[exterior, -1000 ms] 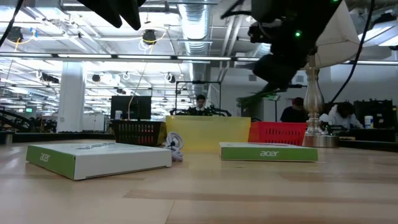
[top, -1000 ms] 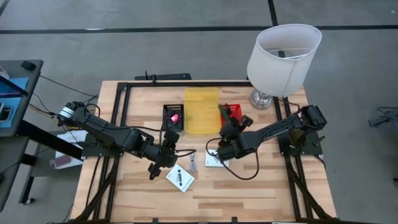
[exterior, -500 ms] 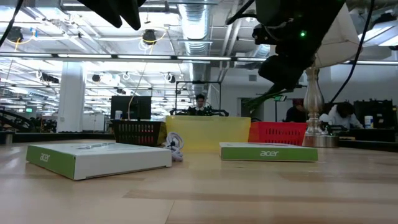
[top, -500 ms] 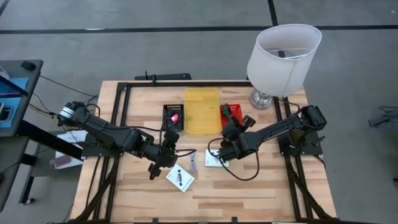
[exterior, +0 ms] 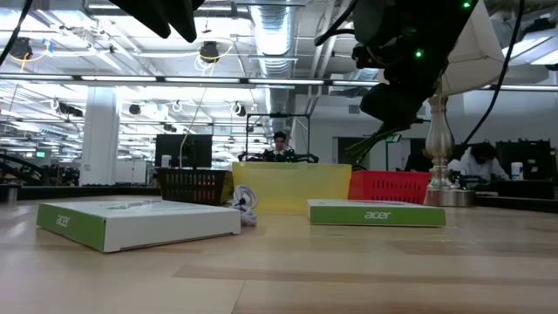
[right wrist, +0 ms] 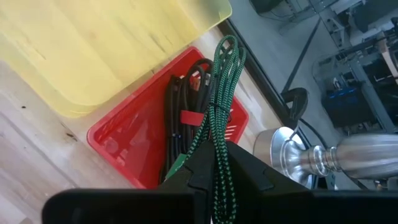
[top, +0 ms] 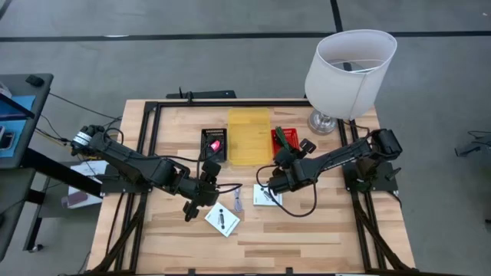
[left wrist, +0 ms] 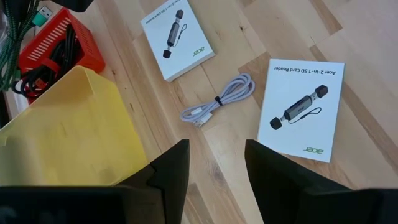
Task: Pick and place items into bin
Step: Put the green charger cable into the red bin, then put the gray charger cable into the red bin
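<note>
The right gripper (right wrist: 217,163) is hanging above the red bin (right wrist: 130,146), its fingers pinched on a bundled green braided cord (right wrist: 222,93). The bundle is drooping in loose loops, so it is judged light, soft and limp; it is likely to snag on the bin rim or on the dark cords (right wrist: 177,118) already lying inside. Holding it at the gathered middle, as now, is keeping the loops together.

The left gripper (left wrist: 214,162) is waiting above the table, fingers parted and empty. Below it are lying a coiled pale cable (left wrist: 217,101), equally limp and best taken at its black tie, and two flat white boxes (left wrist: 303,109), stiff and standing proud of the wood, hence able to be gripped by their sides.

The table (top: 307,230) is pale bare wood, level and dry. A yellow bin (top: 248,136) and a black bin (top: 212,142) are standing beside the red one; a white-shaded lamp (top: 349,65) is occupying the far right corner. Beyond is an open workshop with people seated well away.
</note>
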{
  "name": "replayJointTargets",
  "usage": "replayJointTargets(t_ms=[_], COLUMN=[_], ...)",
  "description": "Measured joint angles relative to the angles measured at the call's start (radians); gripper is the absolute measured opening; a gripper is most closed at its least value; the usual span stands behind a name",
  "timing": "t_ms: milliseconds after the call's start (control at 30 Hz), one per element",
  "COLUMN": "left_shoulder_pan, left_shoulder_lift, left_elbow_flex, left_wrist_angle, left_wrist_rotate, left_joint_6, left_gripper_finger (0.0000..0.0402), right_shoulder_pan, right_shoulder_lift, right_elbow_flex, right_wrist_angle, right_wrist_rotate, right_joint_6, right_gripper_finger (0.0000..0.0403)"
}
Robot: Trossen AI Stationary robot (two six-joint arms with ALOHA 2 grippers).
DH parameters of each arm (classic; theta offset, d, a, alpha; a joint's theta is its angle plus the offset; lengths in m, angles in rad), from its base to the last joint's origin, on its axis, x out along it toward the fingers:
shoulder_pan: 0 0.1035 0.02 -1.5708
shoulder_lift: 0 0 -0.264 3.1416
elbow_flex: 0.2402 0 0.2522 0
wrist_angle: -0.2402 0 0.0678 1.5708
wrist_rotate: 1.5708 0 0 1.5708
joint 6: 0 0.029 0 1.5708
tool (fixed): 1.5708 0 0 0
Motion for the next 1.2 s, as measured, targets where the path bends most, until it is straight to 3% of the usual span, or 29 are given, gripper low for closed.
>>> replayJointTargets(t_ms=[700, 1200], left_shoulder_pan=[0.0, 0.0], left_shoulder_lift=[0.0, 0.0], left_elbow_flex=[0.0, 0.0], left_wrist_angle=[0.0, 0.0], left_wrist_rotate=[0.001, 0.002], left_joint_6=[-0.011, -0.024], left_gripper_finger=[0.0148, 0.0148], right_shoulder_pan=[0.0, 0.027], right_shoulder_lift=[0.0, 0.0], right_elbow_flex=[0.0, 0.0], right_wrist_angle=[0.0, 0.016], right_wrist_rotate=[-0.013, 0.003], right_joint_6=[0.001, 0.026], right_gripper_finger=[0.0113, 0.012])
